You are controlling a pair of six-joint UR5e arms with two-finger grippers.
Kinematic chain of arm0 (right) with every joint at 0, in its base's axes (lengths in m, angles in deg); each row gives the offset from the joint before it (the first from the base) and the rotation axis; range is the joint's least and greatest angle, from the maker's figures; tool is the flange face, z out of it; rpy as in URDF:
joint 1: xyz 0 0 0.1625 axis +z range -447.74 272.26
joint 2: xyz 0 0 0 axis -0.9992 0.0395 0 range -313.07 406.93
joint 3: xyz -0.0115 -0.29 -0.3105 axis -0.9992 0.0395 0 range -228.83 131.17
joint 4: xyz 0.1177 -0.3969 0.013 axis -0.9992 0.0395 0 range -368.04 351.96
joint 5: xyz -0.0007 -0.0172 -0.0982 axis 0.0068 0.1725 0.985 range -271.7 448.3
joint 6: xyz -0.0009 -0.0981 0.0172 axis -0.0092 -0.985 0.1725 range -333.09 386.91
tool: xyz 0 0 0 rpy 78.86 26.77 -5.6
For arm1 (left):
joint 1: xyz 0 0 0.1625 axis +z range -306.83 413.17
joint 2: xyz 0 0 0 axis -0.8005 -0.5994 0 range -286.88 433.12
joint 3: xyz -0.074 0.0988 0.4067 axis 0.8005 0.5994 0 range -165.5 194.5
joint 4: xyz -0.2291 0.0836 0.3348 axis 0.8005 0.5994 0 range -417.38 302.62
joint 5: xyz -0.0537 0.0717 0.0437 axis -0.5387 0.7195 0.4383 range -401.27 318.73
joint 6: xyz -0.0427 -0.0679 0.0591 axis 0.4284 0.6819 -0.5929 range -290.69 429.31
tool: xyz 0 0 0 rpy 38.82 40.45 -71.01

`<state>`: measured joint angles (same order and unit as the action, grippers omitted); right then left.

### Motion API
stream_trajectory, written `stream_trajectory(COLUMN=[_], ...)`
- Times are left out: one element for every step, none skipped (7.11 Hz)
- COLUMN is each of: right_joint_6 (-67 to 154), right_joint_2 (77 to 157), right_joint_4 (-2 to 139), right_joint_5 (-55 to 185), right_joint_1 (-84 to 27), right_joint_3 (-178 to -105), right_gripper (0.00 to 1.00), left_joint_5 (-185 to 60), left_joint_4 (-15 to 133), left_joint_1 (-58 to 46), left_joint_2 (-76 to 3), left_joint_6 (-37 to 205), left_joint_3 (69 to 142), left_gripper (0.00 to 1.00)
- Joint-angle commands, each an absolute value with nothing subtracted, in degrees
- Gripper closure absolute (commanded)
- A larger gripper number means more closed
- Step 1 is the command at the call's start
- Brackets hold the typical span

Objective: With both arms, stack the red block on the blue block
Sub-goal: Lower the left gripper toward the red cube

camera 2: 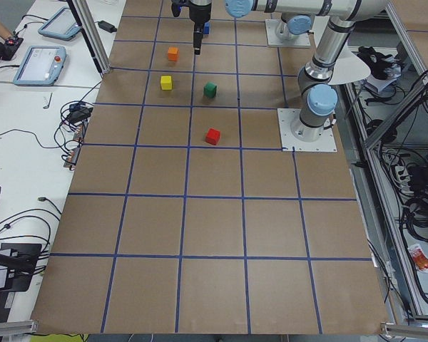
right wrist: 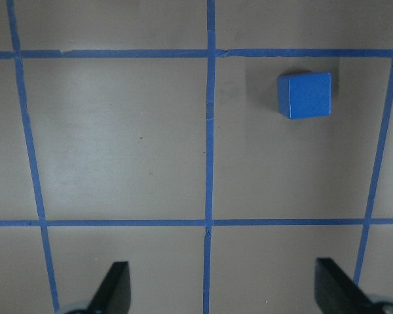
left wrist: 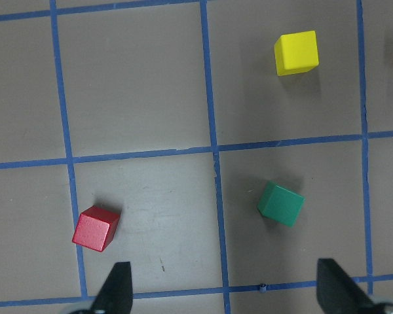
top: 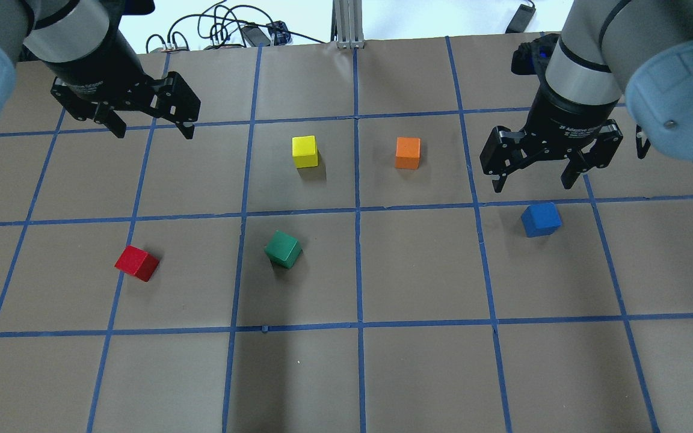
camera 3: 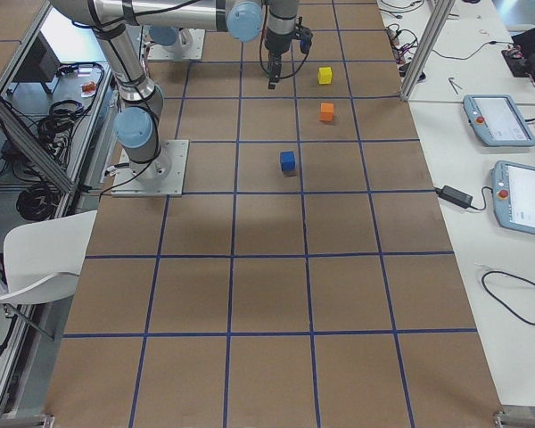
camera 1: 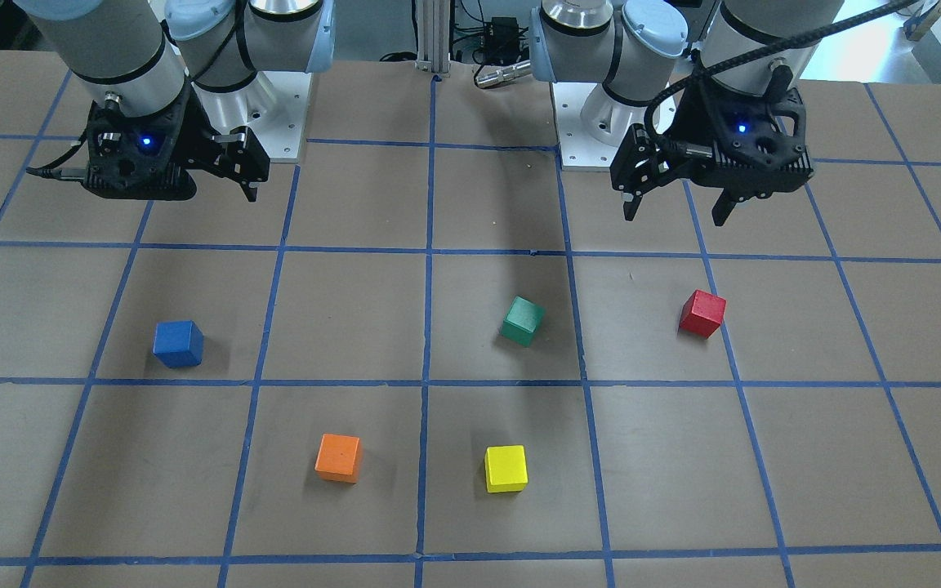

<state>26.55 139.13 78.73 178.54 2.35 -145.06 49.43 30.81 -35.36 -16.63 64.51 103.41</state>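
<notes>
The red block (top: 136, 263) lies on the brown table on my left side; it also shows in the left wrist view (left wrist: 95, 228). The blue block (top: 541, 219) lies on my right side and shows in the right wrist view (right wrist: 304, 95). My left gripper (top: 154, 133) is open and empty, held above the table, beyond the red block. My right gripper (top: 530, 185) is open and empty, held above the table on the blue block's near side. The two blocks are far apart.
A green block (top: 283, 249), a yellow block (top: 305, 151) and an orange block (top: 408, 153) lie between the two task blocks. The table (top: 418, 373) is marked with a blue tape grid. Cables lie beyond its far edge.
</notes>
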Motion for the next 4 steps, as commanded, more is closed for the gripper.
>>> stream_trajectory(right_joint_6=[26.5, 26.6, 26.5, 26.5], right_joint_2=[139.1, 139.1, 139.0, 139.1], right_joint_4=[78.8, 78.7, 78.7, 78.7], right_joint_5=[178.6, 178.6, 178.6, 178.6], right_joint_1=[2.4, 2.4, 2.4, 2.4], right_joint_3=[-145.1, -145.1, -145.1, -145.1], right_gripper=[0.00, 0.00, 0.00, 0.00], left_joint_5=[49.2, 49.0, 48.8, 49.3], left_joint_4=[32.7, 32.3, 31.7, 28.6], left_joint_1=[-28.2, -23.5, -20.1, -18.6], left_joint_2=[-16.8, -16.7, -16.9, -17.1], left_joint_6=[55.8, 49.5, 45.9, 41.1], left_joint_3=[105.8, 109.3, 113.7, 118.6], left_gripper=[0.00, 0.00, 0.00, 0.00])
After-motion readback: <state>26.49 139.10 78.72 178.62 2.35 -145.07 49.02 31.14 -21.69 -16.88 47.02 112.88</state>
